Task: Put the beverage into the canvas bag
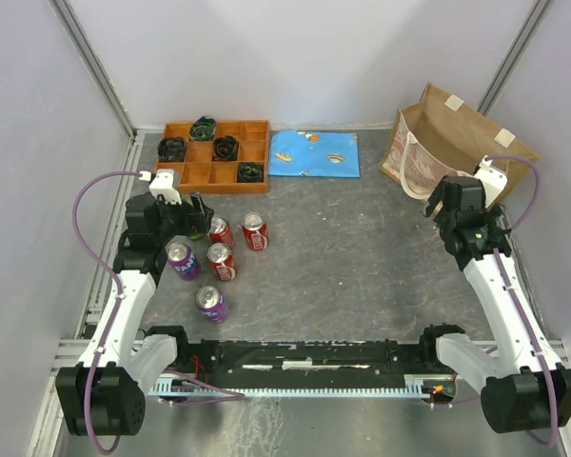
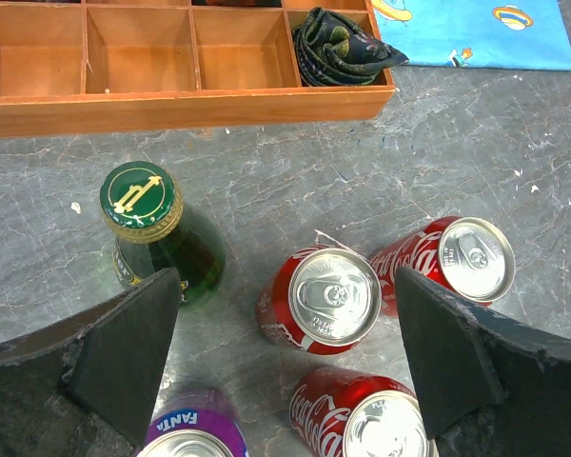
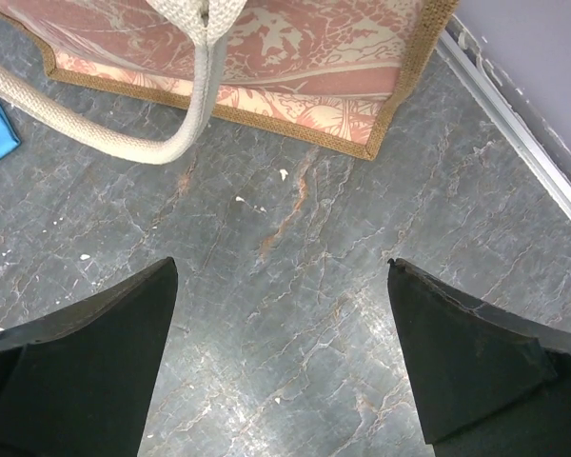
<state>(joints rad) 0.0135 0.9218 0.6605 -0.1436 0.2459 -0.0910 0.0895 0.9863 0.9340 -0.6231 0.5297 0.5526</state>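
Three red Coca-Cola cans (image 1: 221, 231) and two purple Fanta cans (image 1: 182, 259) stand at the left of the table. My left gripper (image 1: 192, 221) hovers open above them. In the left wrist view a red can (image 2: 331, 297) stands between the open fingers of the left gripper (image 2: 285, 352), with a green capped bottle (image 2: 150, 224) by the left finger and a Fanta can (image 2: 186, 436) below it. The canvas bag (image 1: 457, 143) stands at the far right. My right gripper (image 1: 447, 205) is open and empty just in front of the bag (image 3: 295, 57), over bare table in the right wrist view (image 3: 281, 352).
An orange wooden compartment tray (image 1: 195, 174) holding dark rolled cloths (image 1: 226, 147) sits at the back left. A blue printed cloth (image 1: 314, 152) lies beside it. The bag's off-white strap handle (image 3: 171, 143) droops onto the table. Frame rails border the table on both sides.
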